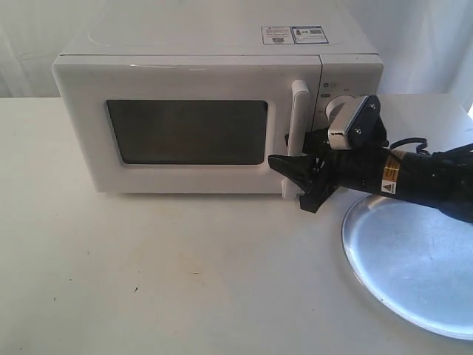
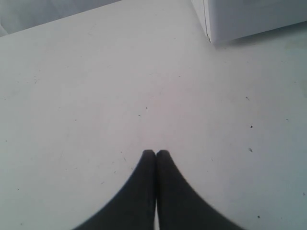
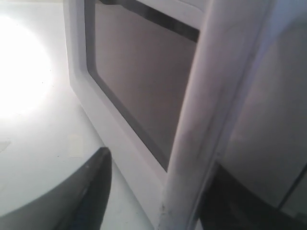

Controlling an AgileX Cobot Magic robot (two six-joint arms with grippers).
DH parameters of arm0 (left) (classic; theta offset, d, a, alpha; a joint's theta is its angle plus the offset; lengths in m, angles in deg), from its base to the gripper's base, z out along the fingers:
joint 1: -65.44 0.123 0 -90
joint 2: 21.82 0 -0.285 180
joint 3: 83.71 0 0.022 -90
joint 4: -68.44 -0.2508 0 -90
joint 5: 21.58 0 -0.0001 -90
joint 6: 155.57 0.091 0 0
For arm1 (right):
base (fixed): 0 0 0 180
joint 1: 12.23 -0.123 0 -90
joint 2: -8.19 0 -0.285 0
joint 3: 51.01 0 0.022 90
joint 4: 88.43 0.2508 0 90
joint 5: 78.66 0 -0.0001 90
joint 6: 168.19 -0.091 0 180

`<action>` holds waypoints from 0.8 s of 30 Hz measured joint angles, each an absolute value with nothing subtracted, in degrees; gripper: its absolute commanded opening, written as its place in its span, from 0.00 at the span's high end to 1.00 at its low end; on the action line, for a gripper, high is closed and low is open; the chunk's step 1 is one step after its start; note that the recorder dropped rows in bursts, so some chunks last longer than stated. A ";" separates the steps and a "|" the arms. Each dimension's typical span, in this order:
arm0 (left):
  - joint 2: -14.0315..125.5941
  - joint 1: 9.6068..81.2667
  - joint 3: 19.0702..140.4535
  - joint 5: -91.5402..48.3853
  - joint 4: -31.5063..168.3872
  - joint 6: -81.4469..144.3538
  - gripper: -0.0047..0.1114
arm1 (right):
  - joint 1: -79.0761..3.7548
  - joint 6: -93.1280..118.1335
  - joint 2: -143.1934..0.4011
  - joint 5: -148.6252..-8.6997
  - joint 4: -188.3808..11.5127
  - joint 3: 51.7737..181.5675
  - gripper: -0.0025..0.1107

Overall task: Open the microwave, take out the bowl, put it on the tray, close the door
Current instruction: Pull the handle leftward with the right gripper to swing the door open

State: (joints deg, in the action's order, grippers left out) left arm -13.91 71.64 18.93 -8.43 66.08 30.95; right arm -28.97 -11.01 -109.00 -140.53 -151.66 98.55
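Note:
The white microwave (image 1: 214, 74) stands at the back of the table with its door (image 1: 185, 133) closed. My right gripper (image 1: 303, 185) is open at the lower end of the tall white handle (image 1: 298, 118). The right wrist view shows one dark finger (image 3: 91, 191) on each side of the handle (image 3: 211, 120), with a gap on the window side. The silver tray (image 1: 414, 259) lies at the front right, under the right arm. My left gripper (image 2: 156, 152) is shut on nothing above bare table and is out of the exterior view. The bowl is hidden.
A corner of the microwave body (image 2: 249, 17) shows far ahead of the left gripper. A black cable (image 1: 410, 144) runs behind the right arm. The white table (image 1: 148, 274) spreads in front of the microwave.

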 measured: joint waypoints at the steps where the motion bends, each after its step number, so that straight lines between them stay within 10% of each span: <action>1: -13.91 71.64 18.93 -8.43 66.08 30.95 0.96 | -28.97 -11.17 -109.00 -140.53 -151.78 98.55 0.98; 24: -13.91 71.64 18.93 -8.43 66.08 30.95 0.96 | -32.10 -33.17 -100.12 -128.79 -174.06 98.71 0.98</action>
State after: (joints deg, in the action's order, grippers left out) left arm -13.91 71.64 18.93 -8.43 66.08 30.95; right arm -32.10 -33.17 -100.12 -128.79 -174.06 98.71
